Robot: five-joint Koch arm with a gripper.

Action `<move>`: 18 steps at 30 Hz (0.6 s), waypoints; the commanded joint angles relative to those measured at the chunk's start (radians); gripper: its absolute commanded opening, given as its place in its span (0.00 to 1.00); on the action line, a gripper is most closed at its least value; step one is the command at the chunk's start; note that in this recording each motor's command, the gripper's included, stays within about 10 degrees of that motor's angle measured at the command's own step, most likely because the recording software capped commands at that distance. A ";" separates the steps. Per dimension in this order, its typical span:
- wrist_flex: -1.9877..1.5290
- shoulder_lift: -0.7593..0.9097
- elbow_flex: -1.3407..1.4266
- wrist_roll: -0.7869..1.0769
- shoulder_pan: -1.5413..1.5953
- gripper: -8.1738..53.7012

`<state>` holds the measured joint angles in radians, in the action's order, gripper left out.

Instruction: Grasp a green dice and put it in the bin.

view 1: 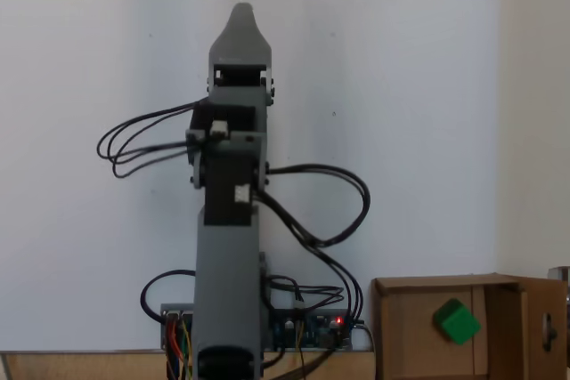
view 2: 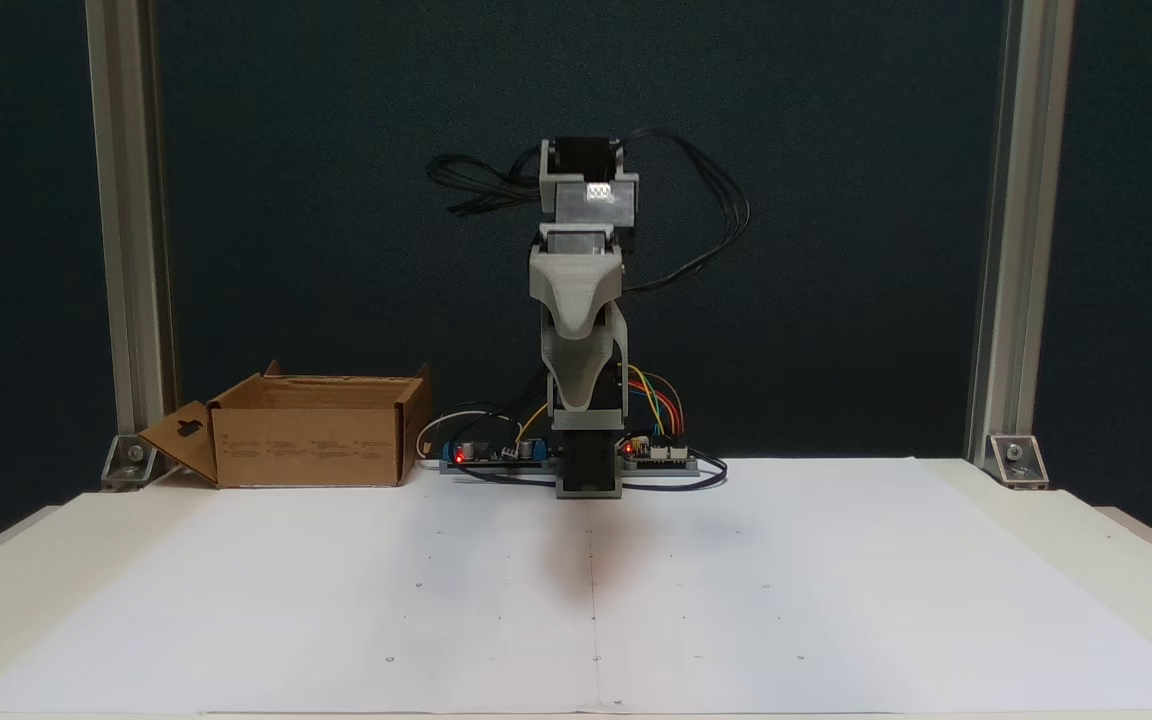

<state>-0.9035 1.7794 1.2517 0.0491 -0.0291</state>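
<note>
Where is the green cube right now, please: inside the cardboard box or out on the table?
Inside. A fixed view from above shows the green cube lying on the floor of the open cardboard box.

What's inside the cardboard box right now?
In a fixed view from above, the green dice lies on the floor of the bin, apart from the walls. In a fixed view from the front, the bin's wall hides its inside.

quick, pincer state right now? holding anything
pincer: cannot be told, only one grey tip shows; nothing seen in it. The small bright green cube lies inside the brown cardboard box.
</note>
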 commanded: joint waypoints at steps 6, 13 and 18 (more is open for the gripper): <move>0.325 0.190 0.437 -0.015 0.017 0.86; 0.550 0.224 0.520 -0.021 -0.086 0.86; 0.704 0.270 0.523 -0.026 -0.138 0.86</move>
<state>-0.3145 2.0187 1.7932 0.0476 -0.1626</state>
